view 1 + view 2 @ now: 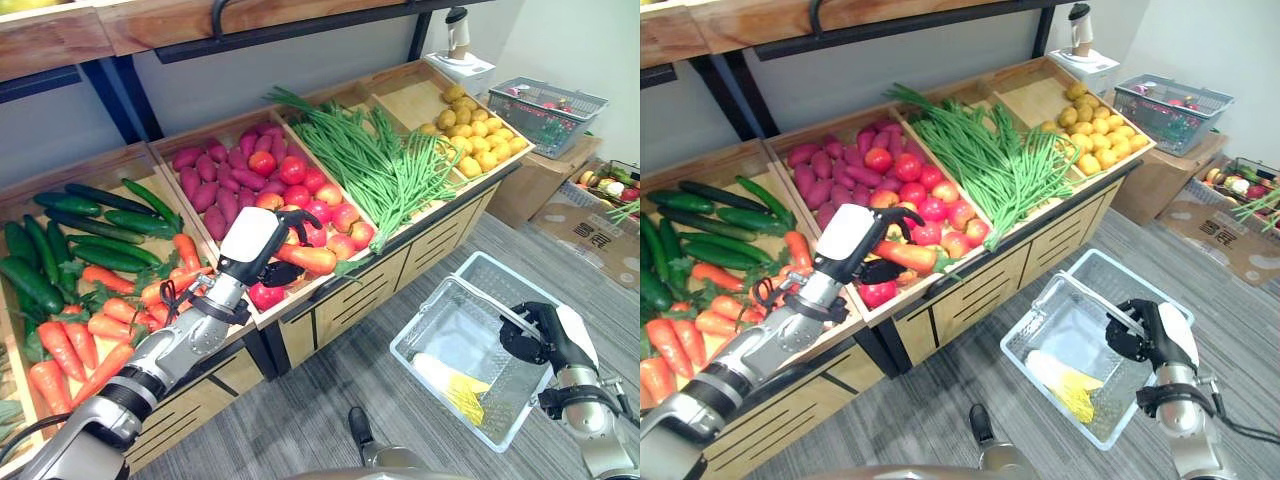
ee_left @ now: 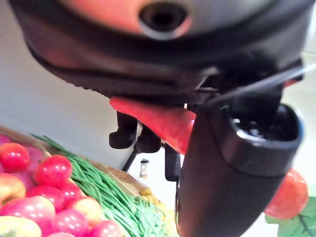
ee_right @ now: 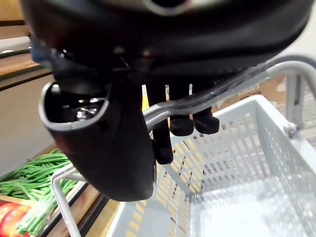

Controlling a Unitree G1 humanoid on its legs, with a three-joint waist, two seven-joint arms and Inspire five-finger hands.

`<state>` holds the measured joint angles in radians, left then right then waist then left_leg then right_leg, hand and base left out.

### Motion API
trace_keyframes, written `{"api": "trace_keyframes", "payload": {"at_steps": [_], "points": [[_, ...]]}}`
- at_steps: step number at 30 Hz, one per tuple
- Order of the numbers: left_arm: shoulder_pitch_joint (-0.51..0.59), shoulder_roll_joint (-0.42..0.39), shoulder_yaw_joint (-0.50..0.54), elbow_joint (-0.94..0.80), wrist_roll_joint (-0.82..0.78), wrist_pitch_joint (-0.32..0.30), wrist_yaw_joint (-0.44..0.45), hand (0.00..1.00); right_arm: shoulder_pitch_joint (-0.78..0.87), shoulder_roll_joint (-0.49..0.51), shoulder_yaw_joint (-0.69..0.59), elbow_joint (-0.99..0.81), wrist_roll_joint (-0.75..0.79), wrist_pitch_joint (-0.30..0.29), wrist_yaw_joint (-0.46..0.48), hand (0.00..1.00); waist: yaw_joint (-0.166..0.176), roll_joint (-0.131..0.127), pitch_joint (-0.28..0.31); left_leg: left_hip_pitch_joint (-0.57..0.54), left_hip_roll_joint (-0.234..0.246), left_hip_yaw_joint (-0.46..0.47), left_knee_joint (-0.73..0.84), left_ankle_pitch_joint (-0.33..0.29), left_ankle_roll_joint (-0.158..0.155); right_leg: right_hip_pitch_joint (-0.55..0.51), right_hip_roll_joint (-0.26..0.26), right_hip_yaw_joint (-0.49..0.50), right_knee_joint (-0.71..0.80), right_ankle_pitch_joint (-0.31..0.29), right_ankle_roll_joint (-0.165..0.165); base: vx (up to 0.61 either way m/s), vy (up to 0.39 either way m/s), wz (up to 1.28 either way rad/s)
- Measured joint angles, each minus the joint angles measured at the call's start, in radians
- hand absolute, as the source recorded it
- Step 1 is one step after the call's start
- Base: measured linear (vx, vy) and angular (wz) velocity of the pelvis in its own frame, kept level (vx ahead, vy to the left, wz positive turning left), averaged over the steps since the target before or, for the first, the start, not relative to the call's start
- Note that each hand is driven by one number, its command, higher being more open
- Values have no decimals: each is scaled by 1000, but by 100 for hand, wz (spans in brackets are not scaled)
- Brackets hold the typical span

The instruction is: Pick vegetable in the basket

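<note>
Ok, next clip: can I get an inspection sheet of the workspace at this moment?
Surface: wooden produce stand, bins stocked.
Job's things: carrot held above the tomatoes; grey basket beside the stand, napa cabbage inside.
Clutter: cucumbers, carrots, sweet potatoes, green beans, potatoes in the bins.
Hands: left hand curled round the carrot; right hand curled round the basket's handle.
Cables: black ones along both arms.
Surroundings: second basket on a cardboard box; grey floor.
</note>
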<state>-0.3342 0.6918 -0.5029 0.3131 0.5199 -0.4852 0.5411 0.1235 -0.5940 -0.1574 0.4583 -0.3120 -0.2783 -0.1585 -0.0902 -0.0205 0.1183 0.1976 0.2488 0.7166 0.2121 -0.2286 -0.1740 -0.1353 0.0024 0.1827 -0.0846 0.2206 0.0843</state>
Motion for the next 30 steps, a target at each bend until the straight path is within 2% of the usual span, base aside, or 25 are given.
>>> {"api": "trace_keyframes", "payload": {"at_steps": [4,8,12,16,22,27,30], "points": [[-29,-29,-43,0,0,-8,-10,0,-5,-18,21,-76,1,-20,30,0,-16,0,0,39,8,53,-9,0,-8,-2,21,9,22,3,-14,61,4,-26],[-60,-42,-54,-9,0,-8,-26,0,-7,-36,65,-132,1,-56,53,0,-36,0,0,74,3,99,-20,0,-9,-8,36,12,54,-5,-15,41,7,-29],[-78,-81,-105,-26,0,-7,-40,0,-8,-47,86,-164,3,-57,119,0,-49,-1,-1,87,-4,121,-27,0,-10,-40,35,1,113,-54,-18,-8,-2,-9],[-78,-118,-143,-52,0,-7,-59,0,-9,-76,136,-201,16,-56,186,0,-61,1,-2,104,-6,143,-38,3,-14,-56,40,-14,146,-69,-27,8,-13,-12],[-78,-160,-165,-54,0,-5,-79,0,-30,-84,172,-257,60,-56,231,0,-83,4,-3,131,-3,182,-37,4,-16,-73,59,-2,198,-88,-34,25,-11,-16],[-89,-202,-222,-54,0,3,-91,0,-51,-88,199,-271,62,-30,236,0,-89,29,-19,143,0,199,-33,4,-16,-106,67,-16,276,-138,-40,19,-9,-6],[-91,-228,-238,-54,0,8,-103,0,-66,-88,236,-270,61,0,238,0,-90,40,-25,150,6,208,-27,4,-16,-108,76,-14,293,-142,-41,35,-11,-9]]}}
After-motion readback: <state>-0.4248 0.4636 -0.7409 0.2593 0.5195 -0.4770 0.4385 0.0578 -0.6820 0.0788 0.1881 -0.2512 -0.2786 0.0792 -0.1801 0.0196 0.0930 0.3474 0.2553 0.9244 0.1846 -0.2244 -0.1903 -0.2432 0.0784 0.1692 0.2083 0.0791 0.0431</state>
